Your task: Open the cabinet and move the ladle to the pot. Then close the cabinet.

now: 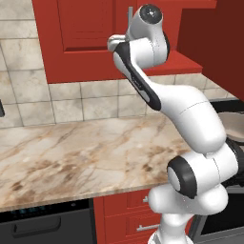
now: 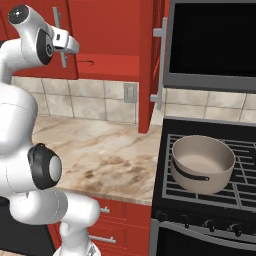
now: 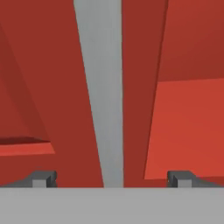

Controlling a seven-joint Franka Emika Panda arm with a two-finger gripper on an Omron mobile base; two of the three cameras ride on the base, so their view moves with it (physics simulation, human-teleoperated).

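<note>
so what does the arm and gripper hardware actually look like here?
Glossy white rounded arm links, with dark grey joint bands and round dark end caps. A dark stripe runs along one upper link. No cables visible, only small markings. The gripper has two small, blocky dark grey fingertips.

The arm (image 1: 190, 119) is made of smooth, glossy white rounded segments, thick and bulbous near the bottom and slimmer higher up. Dark, nearly black bands and round caps mark its joints, and one dark strip runs along the side of an upper segment; the topmost rounded end carries a grey circular cap. The gripper (image 3: 112, 179) ends in two small, blocky dark grey fingertips (image 3: 43, 179) with lighter grey faces.
</note>
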